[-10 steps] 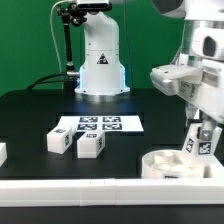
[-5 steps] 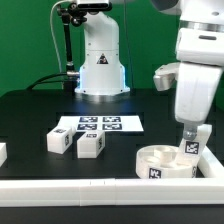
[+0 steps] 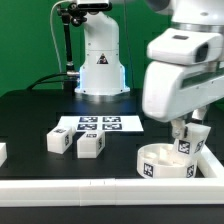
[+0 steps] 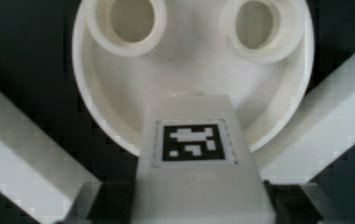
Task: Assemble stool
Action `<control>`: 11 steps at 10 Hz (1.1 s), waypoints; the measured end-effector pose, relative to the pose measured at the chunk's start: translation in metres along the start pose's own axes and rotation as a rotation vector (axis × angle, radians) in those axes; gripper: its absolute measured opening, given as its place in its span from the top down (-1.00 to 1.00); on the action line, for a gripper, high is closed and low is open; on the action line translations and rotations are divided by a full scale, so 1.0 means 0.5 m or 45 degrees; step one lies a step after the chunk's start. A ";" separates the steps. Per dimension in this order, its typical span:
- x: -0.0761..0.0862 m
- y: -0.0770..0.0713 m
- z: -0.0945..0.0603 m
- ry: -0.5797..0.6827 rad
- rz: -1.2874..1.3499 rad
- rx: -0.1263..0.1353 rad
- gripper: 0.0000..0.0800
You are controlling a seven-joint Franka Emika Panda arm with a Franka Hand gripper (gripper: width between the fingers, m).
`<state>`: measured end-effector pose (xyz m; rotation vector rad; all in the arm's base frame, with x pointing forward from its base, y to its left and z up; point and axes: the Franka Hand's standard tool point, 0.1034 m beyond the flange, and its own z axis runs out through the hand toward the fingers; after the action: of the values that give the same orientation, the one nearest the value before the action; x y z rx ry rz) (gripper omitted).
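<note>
Exterior view shows the claw [image 3: 184, 137] low over the exterior view's right part of the dark surface [image 3: 30, 110], pinching one blocky white leg [image 3: 184, 148] between its fingers. The leg's tag faces this camera. The leg stands in the round seat [image 3: 158, 162], near the rim on the exterior view's right. The seat lies close to the front border rail [image 3: 90, 186]. A second leg [image 3: 58, 141] and a third leg [image 3: 91, 146] sit near each other on the surface, beside the marker board [image 3: 100, 125], well apart from the seat. In the wrist view the claw [image 4: 192, 205] grips the leg [image 4: 193, 150] from both sides, with the seat [image 4: 192, 72] and its two oval holes beyond it.
</note>
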<state>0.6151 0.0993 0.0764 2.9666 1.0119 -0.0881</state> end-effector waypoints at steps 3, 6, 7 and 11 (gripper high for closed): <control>0.003 -0.003 -0.001 0.012 0.308 0.029 0.15; -0.001 0.003 0.000 0.007 0.487 0.025 0.15; -0.001 0.003 0.000 0.007 0.478 0.025 0.15; -0.050 0.034 -0.061 -0.030 0.407 0.040 -0.60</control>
<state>0.6073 0.0710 0.1080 3.1010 0.5274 -0.1369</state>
